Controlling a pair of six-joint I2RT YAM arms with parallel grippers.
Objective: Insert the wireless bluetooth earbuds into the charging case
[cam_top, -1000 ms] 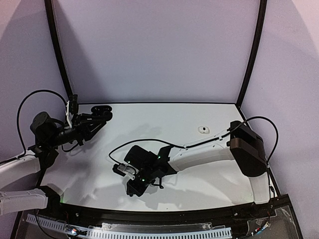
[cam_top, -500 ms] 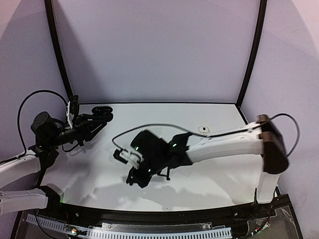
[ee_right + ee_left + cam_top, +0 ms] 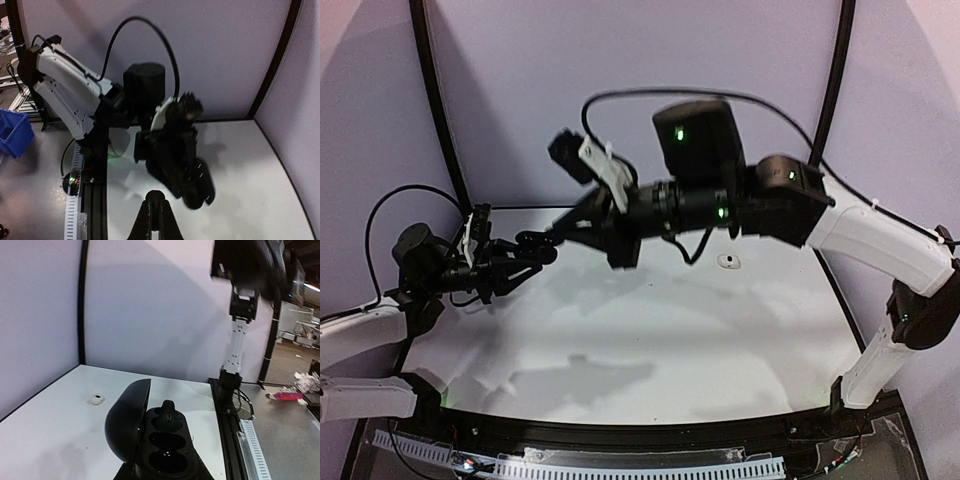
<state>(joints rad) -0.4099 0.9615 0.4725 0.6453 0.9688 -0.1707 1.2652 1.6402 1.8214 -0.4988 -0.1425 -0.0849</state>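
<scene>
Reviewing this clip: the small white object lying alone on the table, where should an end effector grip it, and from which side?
Probably straight down from above, closing across the body of the white object. It is small, lies low on the table and has free space all round, so a sideways approach would likely just push it along.

The black charging case (image 3: 155, 450) is cut off by the lower edge of the left wrist view. Whether the black earbud (image 3: 169, 416) at its far end is fully seated cannot be told. A small white object (image 3: 727, 261) is too small to be identified. The left gripper (image 3: 525, 262) is blurred in the right wrist view. The right gripper (image 3: 154, 197) is cut off below, and anything pinched between its closed tips cannot be made out.
</scene>
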